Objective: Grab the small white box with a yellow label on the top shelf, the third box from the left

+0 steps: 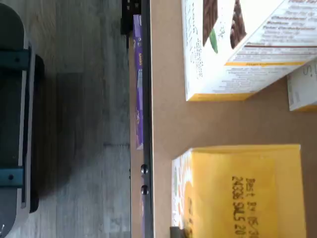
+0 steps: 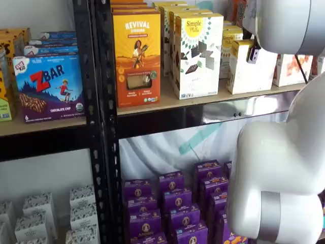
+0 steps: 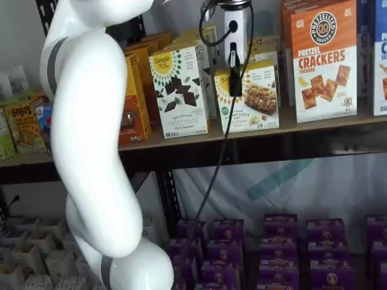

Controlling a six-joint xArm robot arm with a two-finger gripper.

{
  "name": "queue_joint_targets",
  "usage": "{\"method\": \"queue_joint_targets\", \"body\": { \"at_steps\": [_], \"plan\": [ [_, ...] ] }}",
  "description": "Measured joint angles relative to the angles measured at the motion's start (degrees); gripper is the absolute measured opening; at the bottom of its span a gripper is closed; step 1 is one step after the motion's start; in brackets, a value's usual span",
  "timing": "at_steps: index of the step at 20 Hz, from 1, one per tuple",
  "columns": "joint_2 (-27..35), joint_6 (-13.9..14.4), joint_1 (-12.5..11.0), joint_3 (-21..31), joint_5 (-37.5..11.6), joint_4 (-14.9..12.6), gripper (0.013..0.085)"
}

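The small white box [image 3: 249,98] stands on the top shelf [image 3: 314,128] between the taller Simple Mills box [image 3: 179,92] and the pretzel crackers box [image 3: 324,60], its yellow lid filling much of the wrist view [image 1: 242,191]. The end effector [image 3: 234,77] comes down over its top front edge; one black finger lies against the front face in both shelf views, the other is hidden behind the carton, so whether the fingers have closed on the box cannot be told.

The likely hazard is a shallow bite (only the upper edge appears to be within reach of the fingers): a light carton could slip or tilt as it lifts. Swinging sideways, it could also knock the Simple Mills box, which stands just beside it.

The white arm [image 3: 91,151] rises in a tall arc in front of the shelves and reaches over, wrist pointing straight down above the box, cable [image 3: 217,151] hanging loose.
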Motion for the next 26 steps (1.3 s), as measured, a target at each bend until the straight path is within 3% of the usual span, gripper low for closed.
{"method": "queue_joint_targets", "body": {
  "at_steps": [2, 13, 17, 26],
  "plan": [
    [-0.09, 0.00, -0.01, 0.11, 0.02, 0.03, 0.0330],
    [-0.74, 0.29, 0.22, -0.22, 2.51, -1.14, 0.0330],
    [-1.42, 0.39, 0.19, -0.35, 5.44, -1.56, 0.0330],
    [-9.08, -0.19, -0.46, 5.81, 8.60, -2.68, 0.0330]
  ]
}}
